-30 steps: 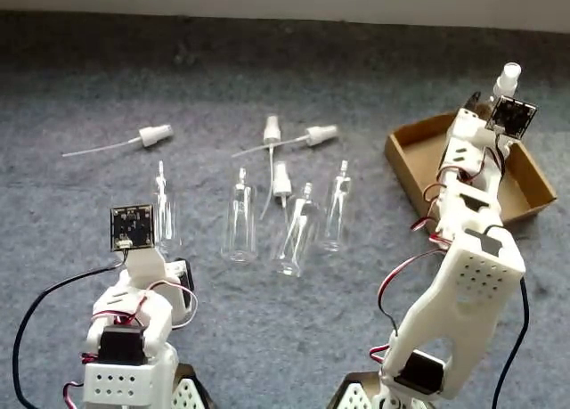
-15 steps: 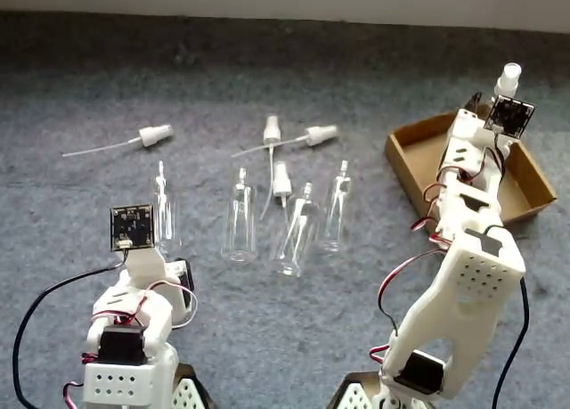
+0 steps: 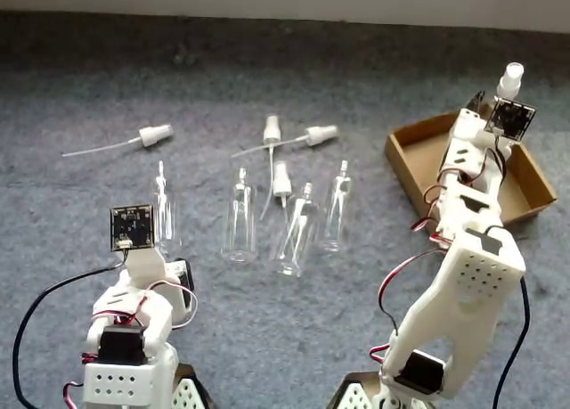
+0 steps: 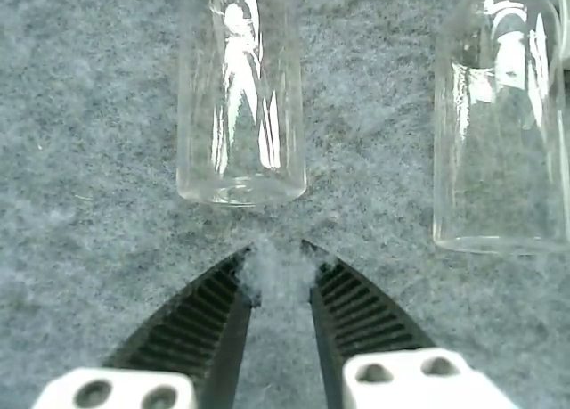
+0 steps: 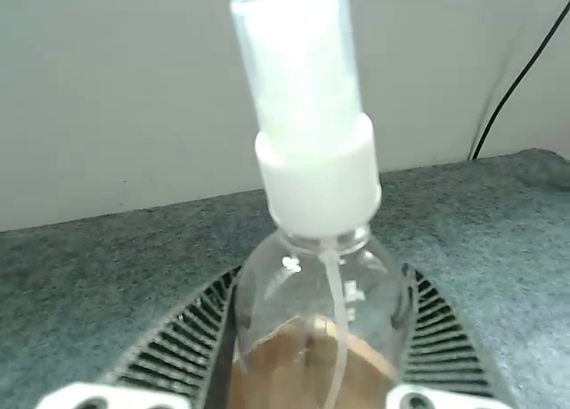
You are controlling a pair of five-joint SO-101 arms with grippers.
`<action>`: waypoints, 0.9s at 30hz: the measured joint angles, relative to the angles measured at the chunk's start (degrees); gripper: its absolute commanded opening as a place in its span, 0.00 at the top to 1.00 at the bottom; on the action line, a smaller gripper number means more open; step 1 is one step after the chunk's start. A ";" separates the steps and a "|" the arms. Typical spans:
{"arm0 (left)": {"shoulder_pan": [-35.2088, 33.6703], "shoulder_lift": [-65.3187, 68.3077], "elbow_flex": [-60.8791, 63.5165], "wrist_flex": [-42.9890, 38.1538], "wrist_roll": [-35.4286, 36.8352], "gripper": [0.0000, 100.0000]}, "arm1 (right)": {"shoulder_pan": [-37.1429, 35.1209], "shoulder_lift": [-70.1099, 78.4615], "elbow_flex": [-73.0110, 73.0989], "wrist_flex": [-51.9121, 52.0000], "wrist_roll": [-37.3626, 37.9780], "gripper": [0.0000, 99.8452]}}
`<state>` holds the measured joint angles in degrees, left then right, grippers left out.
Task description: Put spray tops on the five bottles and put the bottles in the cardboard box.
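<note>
My right gripper (image 5: 316,342) is shut on a clear bottle (image 5: 316,311) that carries a white spray top (image 5: 307,142). In the high view that capped bottle (image 3: 509,77) is held upright above the cardboard box (image 3: 411,155). Several open clear bottles lie on the grey carpet, among them one (image 3: 163,208) on the left, one (image 3: 240,217) and one (image 3: 298,226) in the middle. Loose white spray tops (image 3: 153,134) (image 3: 272,128) (image 3: 321,134) lie behind them. My left gripper (image 4: 283,249) stands nearly shut just short of the base of the leftmost bottle (image 4: 240,97), nothing between its fingers.
A fourth bottle (image 3: 337,204) lies nearest the box, and another spray top (image 3: 281,179) rests among the bottles. The left arm (image 3: 134,311) sits at the front left. A pale wall (image 5: 134,88) rises behind the carpet.
The right gripper with its capped bottle has edged slightly to the right over the box. The left arm and the things on the carpet have not moved.
</note>
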<state>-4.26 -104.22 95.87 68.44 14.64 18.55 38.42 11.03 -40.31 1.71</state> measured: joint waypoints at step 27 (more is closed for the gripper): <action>0.00 0.00 0.00 0.00 0.00 0.95 | -1.14 0.00 0.00 1.85 0.00 0.70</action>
<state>-4.26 -104.22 95.87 68.44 14.64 17.41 38.42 11.03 -38.46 1.71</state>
